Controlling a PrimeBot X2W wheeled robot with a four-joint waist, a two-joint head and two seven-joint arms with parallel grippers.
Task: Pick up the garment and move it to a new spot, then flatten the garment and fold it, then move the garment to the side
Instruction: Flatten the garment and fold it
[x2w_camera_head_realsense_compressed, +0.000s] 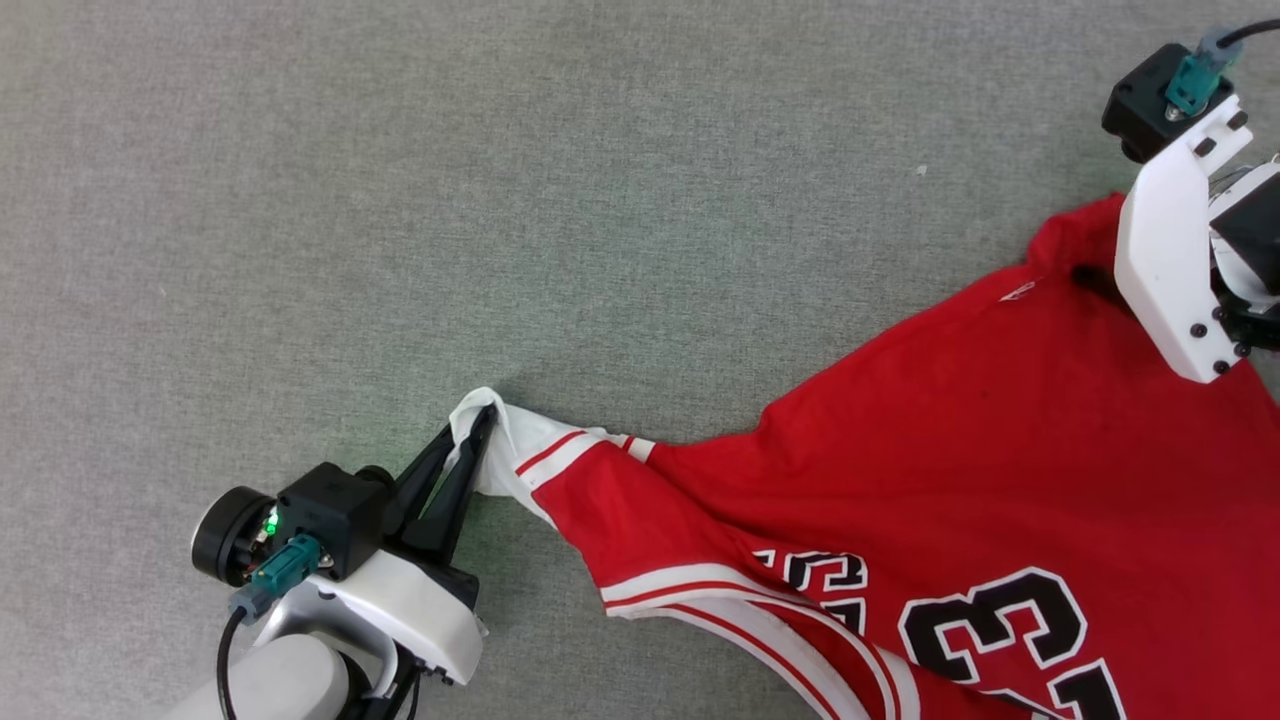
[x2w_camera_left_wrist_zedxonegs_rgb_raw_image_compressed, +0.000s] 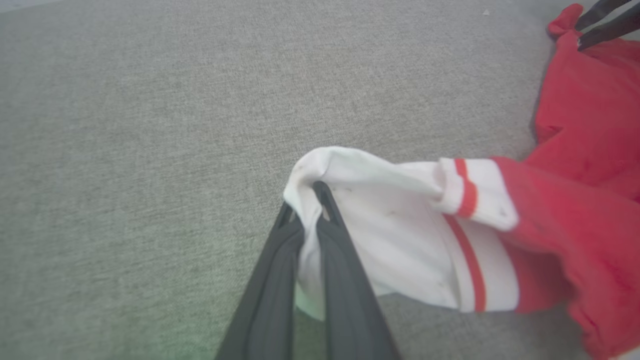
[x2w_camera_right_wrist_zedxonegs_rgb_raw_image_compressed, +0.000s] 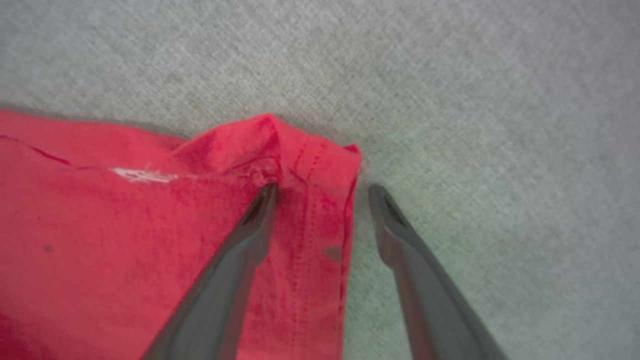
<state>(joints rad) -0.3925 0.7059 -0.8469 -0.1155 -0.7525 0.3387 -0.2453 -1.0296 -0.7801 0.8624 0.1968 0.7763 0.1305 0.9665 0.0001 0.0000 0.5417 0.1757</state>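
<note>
- Head view: The red garment (x2w_camera_head_realsense_compressed: 980, 470), black "23" lettering showing at 5 o'clock, lies spread on the grey fabric surface (x2w_camera_head_realsense_compressed: 400, 200) from the centre out to 3 and 5 o'clock. At 8 o'clock the left gripper (x2w_camera_head_realsense_compressed: 478, 428) has its fingers clamped on the tip of the white sleeve (x2w_camera_head_realsense_compressed: 520, 450), which stretches to a point toward 9 o'clock. At 2 o'clock the right arm's white wrist bracket (x2w_camera_head_realsense_compressed: 1165, 270) stands over the garment's far red corner.
- Left wrist view: The left gripper's fingers (x2w_camera_left_wrist_zedxonegs_rgb_raw_image_compressed: 345, 270) rise from 6 o'clock, pressed together with a fold of white sleeve pinched between them. Red-striped trim and the red body trail off toward 3 o'clock. At 1 o'clock the right gripper (x2w_camera_left_wrist_zedxonegs_rgb_raw_image_compressed: 577, 38) shows its dark tips at the red corner.
- Right wrist view: The right gripper's fingers (x2w_camera_right_wrist_zedxonegs_rgb_raw_image_compressed: 400, 235) stand wide apart, not closed on the cloth. The tip at 7 o'clock is over red fabric just inside the stitched hem. The tip at 5 o'clock is over bare surface just beside the hem's edge. The garment spreads from 9 to 6 o'clock.
</note>
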